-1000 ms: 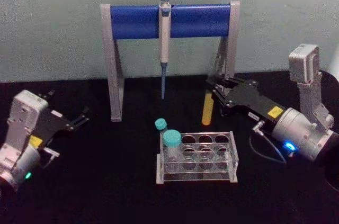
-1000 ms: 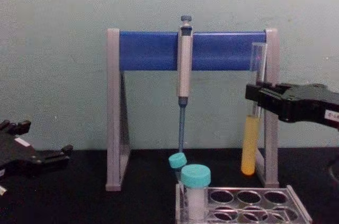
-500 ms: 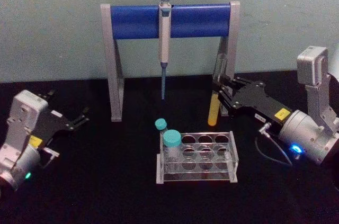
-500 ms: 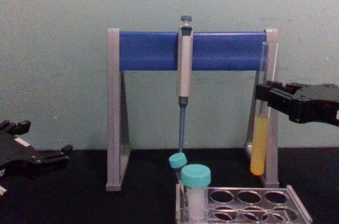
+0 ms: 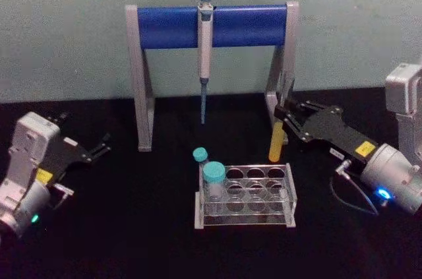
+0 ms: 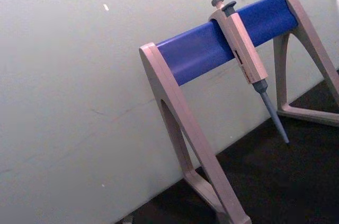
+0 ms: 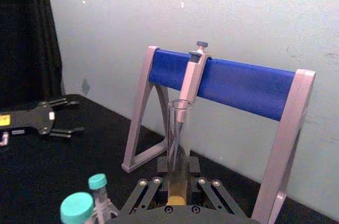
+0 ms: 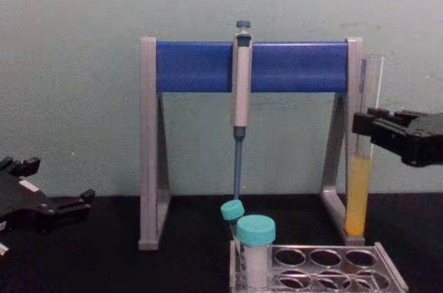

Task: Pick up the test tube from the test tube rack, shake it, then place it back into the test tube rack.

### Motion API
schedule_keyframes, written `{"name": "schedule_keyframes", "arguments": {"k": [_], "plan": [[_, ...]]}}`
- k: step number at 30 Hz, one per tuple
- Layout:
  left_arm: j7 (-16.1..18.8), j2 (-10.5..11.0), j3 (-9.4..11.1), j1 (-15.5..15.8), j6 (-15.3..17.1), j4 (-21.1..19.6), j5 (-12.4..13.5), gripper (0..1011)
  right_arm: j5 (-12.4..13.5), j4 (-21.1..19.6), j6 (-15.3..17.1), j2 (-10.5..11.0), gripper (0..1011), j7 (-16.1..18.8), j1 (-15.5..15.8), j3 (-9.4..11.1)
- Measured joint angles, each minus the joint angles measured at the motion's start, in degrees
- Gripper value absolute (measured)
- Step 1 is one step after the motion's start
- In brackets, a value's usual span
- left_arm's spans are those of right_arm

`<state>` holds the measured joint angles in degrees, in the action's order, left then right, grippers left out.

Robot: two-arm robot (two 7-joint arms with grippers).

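Right gripper (image 5: 283, 117) clamps slim round-bottomed glass test tube (image 5: 275, 148).

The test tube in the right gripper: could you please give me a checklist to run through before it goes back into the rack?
1. Grip: right gripper jaws shut on the test tube: ok.
2. Tube upright, yellow liquid low: ok.
3. Tube over a hole of the test tube rack: not ok; it hangs behind the rack's far right corner.
4. Free holes: middle and right columns open, teal-capped vials in the left column: ok.
5. Clearance from the stand's right leg: cannot tell.
6. Other arm: left gripper parked at the left, jaws open: ok.
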<state>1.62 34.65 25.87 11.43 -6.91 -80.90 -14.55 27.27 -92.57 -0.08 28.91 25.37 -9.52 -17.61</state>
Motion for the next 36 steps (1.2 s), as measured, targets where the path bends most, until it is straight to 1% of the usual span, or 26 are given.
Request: {"name": "schedule_keyframes", "arguments": {"k": [6,11,18,22,23,29,32,35,36], "plan": [[0.0,0.0,0.0,0.0,0.0,0.0,0.0,1010,0.7,-2.4,-0.1,1.5,214,0.7,2.5,0.8],[0.0,0.0,0.0,0.0,0.0,0.0,0.0,1010,1.4,-4.3,0.1,2.6,214,1.6,4.1,0.9],[0.0,0.0,0.0,0.0,0.0,0.0,0.0,1010,2.1,-5.7,0.2,3.3,214,3.0,4.8,-0.2],[0.0,0.0,0.0,0.0,0.0,0.0,0.0,1010,2.4,-5.9,0.2,3.1,214,4.0,4.3,-1.6],[0.0,0.0,0.0,0.0,0.0,0.0,0.0,1010,2.4,-5.9,0.2,3.1,214,4.0,4.3,-1.6],[0.0,0.0,0.0,0.0,0.0,0.0,0.0,1010,2.6,-5.1,0.2,2.4,214,4.7,2.6,-3.4],[0.0,0.0,0.0,0.0,0.0,0.0,0.0,1010,2.6,-4.0,0.2,1.6,214,4.8,1.1,-4.4],[0.0,0.0,0.0,0.0,0.0,0.0,0.0,1010,2.5,-3.0,0.2,0.9,214,4.7,0.1,-4.9],[0.0,0.0,0.0,0.0,0.0,0.0,0.0,1010,2.5,-2.3,0.2,0.3,214,4.5,-0.7,-5.2]]}}
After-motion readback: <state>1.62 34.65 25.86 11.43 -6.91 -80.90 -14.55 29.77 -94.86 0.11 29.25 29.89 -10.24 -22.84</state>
